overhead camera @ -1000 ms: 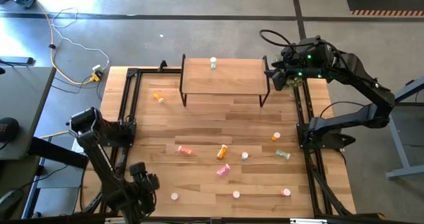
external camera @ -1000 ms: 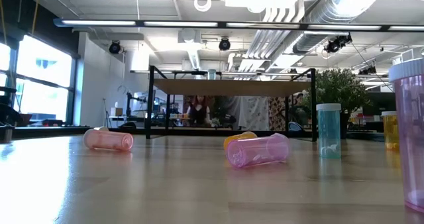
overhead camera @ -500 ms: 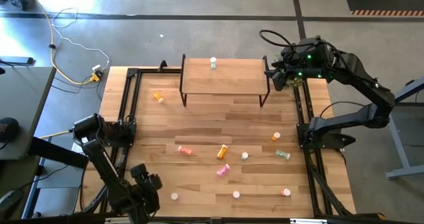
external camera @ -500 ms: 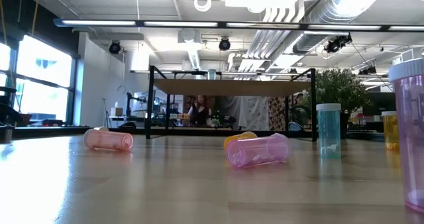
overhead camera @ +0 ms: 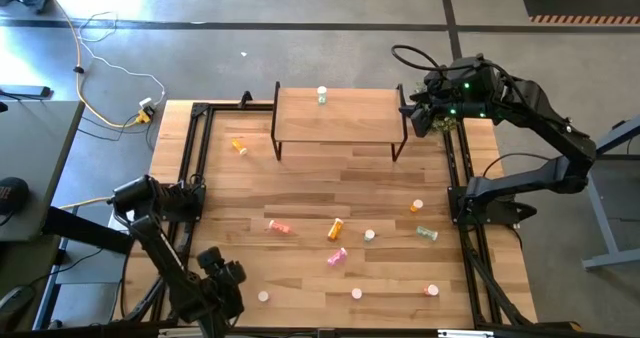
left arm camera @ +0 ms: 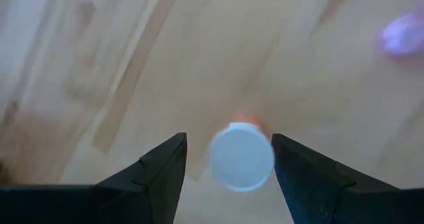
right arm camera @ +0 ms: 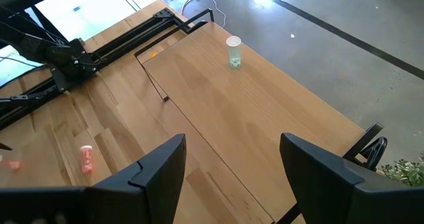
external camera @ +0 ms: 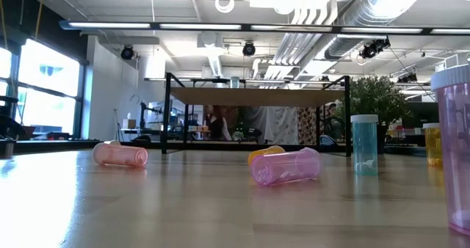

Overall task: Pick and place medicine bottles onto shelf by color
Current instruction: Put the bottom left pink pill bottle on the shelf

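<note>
Medicine bottle, small, white-capped and orange-tinted [left arm camera: 241, 156], stands between the left gripper [left arm camera: 228, 168]'s spread fingers, unclamped.
Only one green bottle [overhead camera: 322, 96] stands on the raised light-wood shelf [overhead camera: 350, 113]; the rest lie scattered across the plank table [overhead camera: 300, 188]. The right gripper [right arm camera: 232, 164] hovers open beside the shelf.

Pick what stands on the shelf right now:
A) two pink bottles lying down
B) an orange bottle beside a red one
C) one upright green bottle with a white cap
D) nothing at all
C: a single green bottle with a white cap stands upright near the back edge of the shelf, seen alone there in the right wrist view too.
</note>
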